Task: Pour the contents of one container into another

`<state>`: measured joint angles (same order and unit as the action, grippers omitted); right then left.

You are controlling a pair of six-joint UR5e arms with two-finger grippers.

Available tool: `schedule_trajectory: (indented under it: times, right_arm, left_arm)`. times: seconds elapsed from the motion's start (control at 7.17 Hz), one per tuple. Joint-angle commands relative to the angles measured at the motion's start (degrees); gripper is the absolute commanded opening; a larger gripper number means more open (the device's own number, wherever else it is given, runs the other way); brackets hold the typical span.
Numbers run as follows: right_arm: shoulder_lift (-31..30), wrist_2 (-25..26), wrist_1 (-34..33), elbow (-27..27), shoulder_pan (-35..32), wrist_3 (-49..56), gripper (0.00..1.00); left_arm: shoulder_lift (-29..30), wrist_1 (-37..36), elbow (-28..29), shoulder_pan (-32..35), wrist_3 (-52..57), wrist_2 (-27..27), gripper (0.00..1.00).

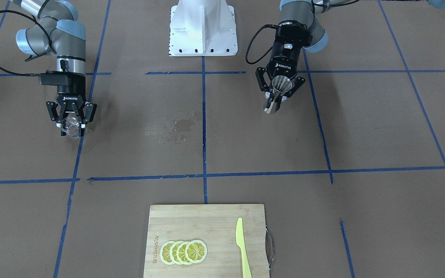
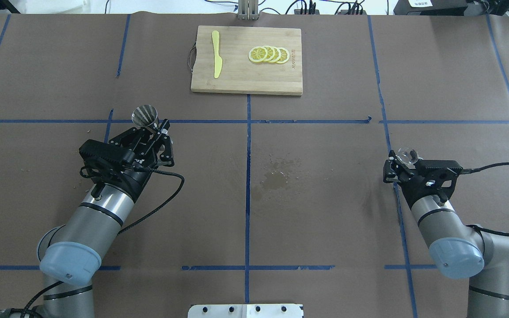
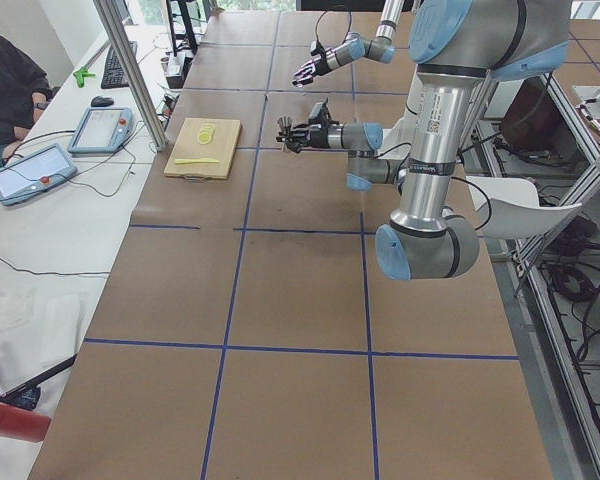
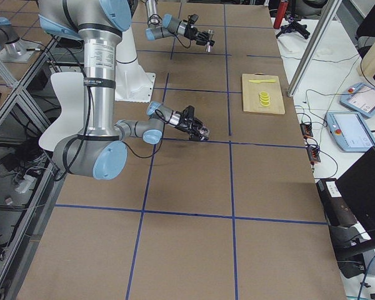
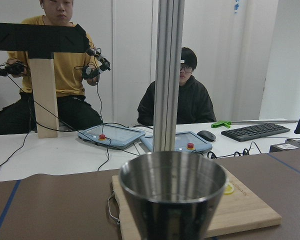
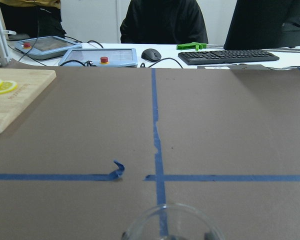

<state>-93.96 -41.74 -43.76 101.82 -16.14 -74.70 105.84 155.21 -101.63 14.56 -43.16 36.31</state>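
left jaws: clamped on steel cup [image 2: 145,115] | right jaws: clamped on clear glass [image 2: 407,155] | counter [image 2: 325,221]: wet patch [image 2: 276,176] between them

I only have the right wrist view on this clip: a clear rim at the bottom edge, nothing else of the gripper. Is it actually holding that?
Observer: Yes. The front-facing view shows the right gripper shut on a clear glass.
Reviewer: And the other arm?
Observer: The left gripper is shut on a steel cup, mouth up, far apart from the glass.
Reviewer: Any spill?
Observer: The overhead view shows a dark, wet-looking patch on the table between the arms.
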Motion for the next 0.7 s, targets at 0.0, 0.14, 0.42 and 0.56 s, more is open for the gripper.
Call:
schedule_trajectory:
  times: [0.0, 0.14, 0.42, 0.56]
  right_arm:
    - [0.4, -0.4, 0.3, 5.8, -1.1, 10.3, 0.00]
    - [0.7, -2.2, 0.3, 8.5, -2.3, 16.2, 0.00]
    - [2.9, -5.4, 0.3, 9.7, -4.0, 21.5, 0.00]
    - [3.2, -5.6, 0.3, 10.9, -3.8, 29.3, 0.00]
  left_arm:
    - [0.2, 0.0, -0.1, -0.3, -0.1, 0.1, 0.00]
    - [0.8, 0.0, 0.3, -1.7, -0.1, 0.0, 0.00]
    - [1.5, -0.1, 0.4, -5.8, -0.1, 0.0, 0.00]
    - [1.7, 0.0, 0.5, -7.9, -0.1, 0.1, 0.00]
